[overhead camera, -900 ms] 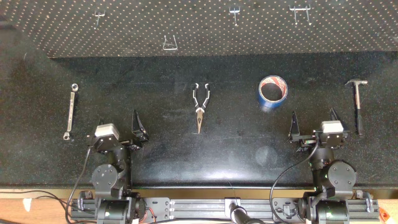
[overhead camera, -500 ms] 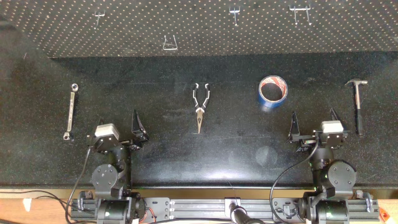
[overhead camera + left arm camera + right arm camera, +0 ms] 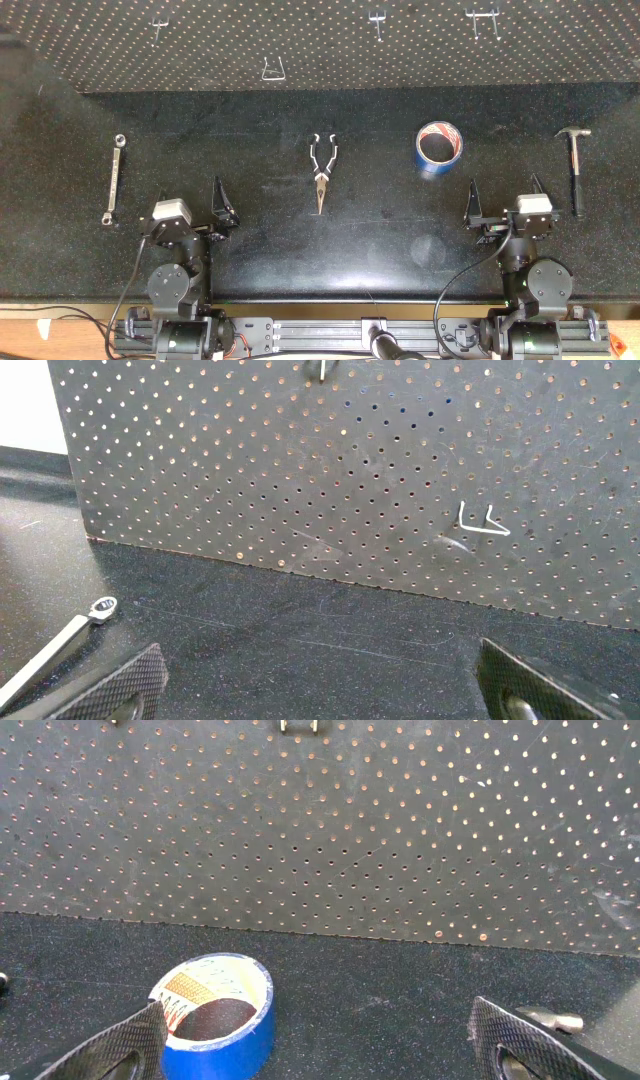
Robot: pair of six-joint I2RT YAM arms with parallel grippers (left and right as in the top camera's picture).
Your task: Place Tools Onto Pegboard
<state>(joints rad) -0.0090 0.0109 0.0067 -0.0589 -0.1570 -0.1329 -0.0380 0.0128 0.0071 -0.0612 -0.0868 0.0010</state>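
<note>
Nothing's hung yet, all four tools are flat on the table (image 3: 380,225)

The wrench (image 3: 113,179) lies just left of the wide-open left jaws, its long axis running near-to-far. The pliers (image 3: 321,170) are mid-table, the tape (image 3: 438,146) sits just beyond the right jaws (also wide), and the hammer (image 3: 575,170) is right beside them. The pegboard (image 3: 320,40) is at the far edge.

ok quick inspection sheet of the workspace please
surface: black mat, tools lying flat on it
job's things: wrench, pliers, tape roll and hammer spaced apart on the mat; pegboard hooks bare
clutter: nothing seen
grippers: left gripper and right gripper open, holding nothing
cables: black cable loops beside each arm base
surroundings: metal rail along the front edge
</note>
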